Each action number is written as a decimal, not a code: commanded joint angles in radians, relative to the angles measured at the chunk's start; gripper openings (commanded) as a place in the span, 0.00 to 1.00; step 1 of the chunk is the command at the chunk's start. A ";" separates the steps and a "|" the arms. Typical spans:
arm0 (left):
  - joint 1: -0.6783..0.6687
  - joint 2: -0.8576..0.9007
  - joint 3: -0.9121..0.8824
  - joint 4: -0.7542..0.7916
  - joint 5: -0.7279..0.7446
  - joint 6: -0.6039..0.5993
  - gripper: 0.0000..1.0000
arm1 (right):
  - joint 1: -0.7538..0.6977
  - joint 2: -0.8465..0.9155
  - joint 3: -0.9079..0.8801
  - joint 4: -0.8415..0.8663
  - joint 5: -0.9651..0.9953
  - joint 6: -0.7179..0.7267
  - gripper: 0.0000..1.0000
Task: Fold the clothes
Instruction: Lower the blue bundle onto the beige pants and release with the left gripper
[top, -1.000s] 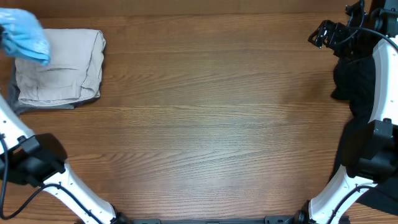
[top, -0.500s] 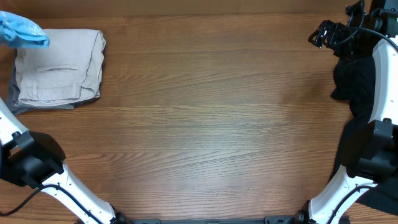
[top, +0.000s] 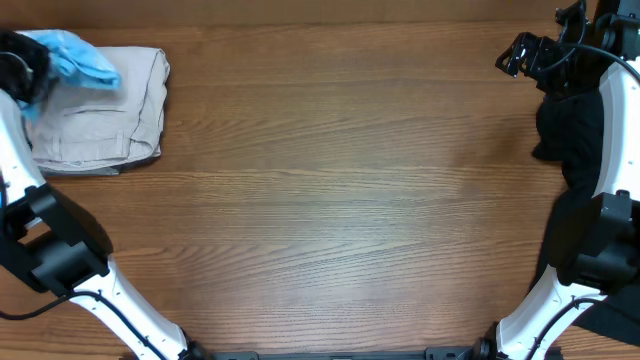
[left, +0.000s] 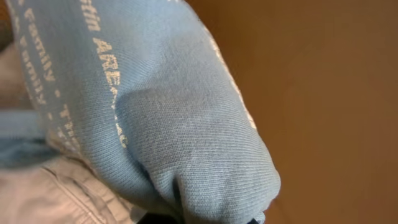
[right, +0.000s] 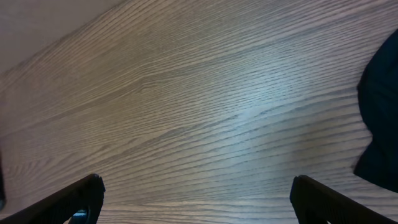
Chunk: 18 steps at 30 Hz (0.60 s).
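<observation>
The left gripper (top: 28, 70) is clamped down narrow on a bunch of the light blue T-shirt (top: 80, 58), and the cloth spills off the fingers in a soft wad, white lettering showing along it. Directly below that hand, under the dangling blue, sits a folded beige garment (top: 100, 115) with a grey layer peeking out beneath it. From the wrist view the shirt fills little more than half the view, so exactly which part of it is pinched I cannot tell. It looks like a crumpled handful rather than a clean shoulder or hem. Beyond the hand, toward the middle, the table (top: 340, 200) offers plenty of bare wood. Across the way the right gripper (right: 196, 182) hangs spread wide and holding nothing, bare wood under its fingers and a dark cloth (top: 568, 125) just beside it. This reads as the setting-down: the shirt is over the beige stack but not yet let go. To do it well, I'd say, lower the shirt onto the beige stack and don't drag the stack along. Let it drape down there and open the hand.
</observation>
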 joint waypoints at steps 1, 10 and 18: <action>-0.019 -0.007 -0.060 0.029 0.011 0.040 0.04 | -0.003 -0.006 0.009 0.002 0.006 0.004 1.00; -0.026 -0.007 -0.124 0.002 0.080 0.050 0.04 | -0.003 -0.006 0.009 0.002 0.006 0.004 1.00; 0.000 -0.021 -0.124 -0.121 0.065 0.127 0.04 | -0.003 -0.006 0.009 0.002 0.006 0.004 1.00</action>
